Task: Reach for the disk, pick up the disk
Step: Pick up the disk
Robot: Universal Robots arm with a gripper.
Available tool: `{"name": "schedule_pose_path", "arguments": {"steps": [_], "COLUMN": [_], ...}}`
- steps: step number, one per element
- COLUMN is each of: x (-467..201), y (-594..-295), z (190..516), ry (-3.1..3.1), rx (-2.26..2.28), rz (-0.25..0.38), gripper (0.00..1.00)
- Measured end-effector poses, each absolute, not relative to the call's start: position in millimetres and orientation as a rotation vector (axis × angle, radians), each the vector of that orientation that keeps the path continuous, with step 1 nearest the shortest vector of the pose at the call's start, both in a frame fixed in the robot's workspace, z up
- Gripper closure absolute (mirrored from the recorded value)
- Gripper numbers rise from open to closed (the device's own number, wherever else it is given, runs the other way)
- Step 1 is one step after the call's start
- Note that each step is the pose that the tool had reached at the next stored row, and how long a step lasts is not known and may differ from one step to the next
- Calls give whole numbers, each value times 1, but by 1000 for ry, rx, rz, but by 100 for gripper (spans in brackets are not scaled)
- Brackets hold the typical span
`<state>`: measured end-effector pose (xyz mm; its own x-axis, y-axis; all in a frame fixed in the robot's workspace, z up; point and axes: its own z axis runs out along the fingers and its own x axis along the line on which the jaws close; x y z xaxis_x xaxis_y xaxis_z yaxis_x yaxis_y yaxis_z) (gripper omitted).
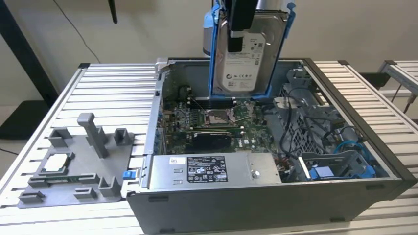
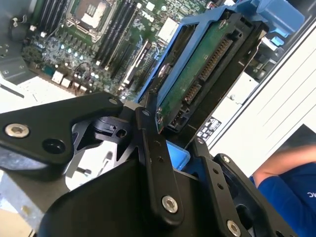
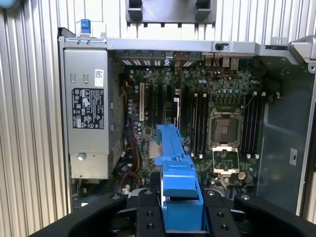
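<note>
Disk (image 1: 245,56) is held upright in the air above the open computer case (image 1: 261,205), its white label facing the exterior camera and its blue bracket (image 1: 213,54) running down both long edges. It is clear of the case and hangs over the far part of the interior, above the motherboard (image 1: 216,122) and the empty processor socket (image 1: 217,116). In the second wrist view the disk's green circuit board and connector edge (image 2: 197,74) are seen, framed by the blue bracket. In the first wrist view the bracket is seen edge-on as a blue block (image 3: 180,190) clamped between the black fingers (image 3: 148,219). The gripper (image 3: 180,217) is closed on the disk, the jaws pressed against the two flat sides of the bracket; in the exterior view the black finger (image 1: 240,14) is seen lying against the label face from above.

Below, the long grey box with a black-white sticker (image 1: 209,169) lies along the near wall of the case, and blue cables and a blue drive cage (image 1: 339,169) are seen at the exterior view's right. The case rests on a slatted metal table (image 1: 111,93). At the exterior view's left, a grey plastic fixture (image 1: 78,166) stands on the table, with a small square silver chip (image 1: 56,161) laid in it. A person's arm in a blue sleeve (image 2: 284,190) is seen beyond the case in the second wrist view.
</note>
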<state>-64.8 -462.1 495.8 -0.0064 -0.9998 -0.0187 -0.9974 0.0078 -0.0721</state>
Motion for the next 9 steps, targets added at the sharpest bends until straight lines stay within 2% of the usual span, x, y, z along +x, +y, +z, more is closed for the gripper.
{"name": "schedule_pose_path", "arguments": {"steps": [9], "x": [-65], "y": [-463], "z": [495], "ry": [2183], "rx": [-2168], "rz": [-59], "gripper": [100]}}
